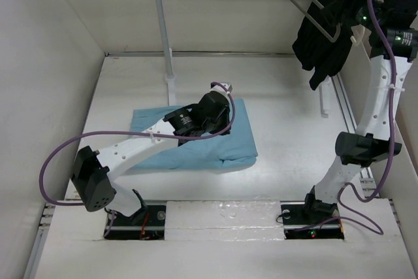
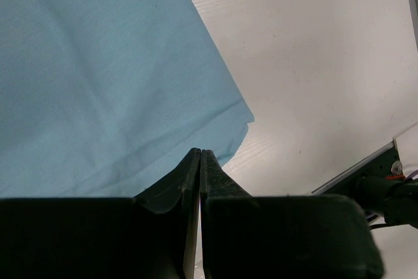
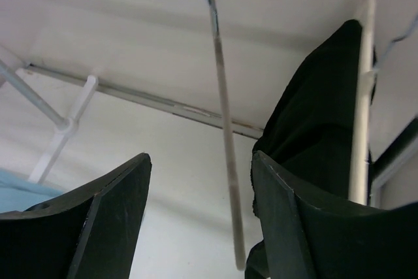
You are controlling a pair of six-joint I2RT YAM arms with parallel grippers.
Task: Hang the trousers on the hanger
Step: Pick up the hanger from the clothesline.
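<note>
The top camera is looking down from above and behind over the table (image 1: 287, 129), sharing the trousers (image 1: 228, 151) with the close, downward-facing left wrist camera and the far-right black garment (image 1: 323, 37) with the upward-tilting right wrist camera.

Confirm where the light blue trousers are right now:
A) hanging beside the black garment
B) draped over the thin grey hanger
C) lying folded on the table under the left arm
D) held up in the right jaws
C: the trousers lie folded flat on the table, while the hanger hangs bare.
</note>
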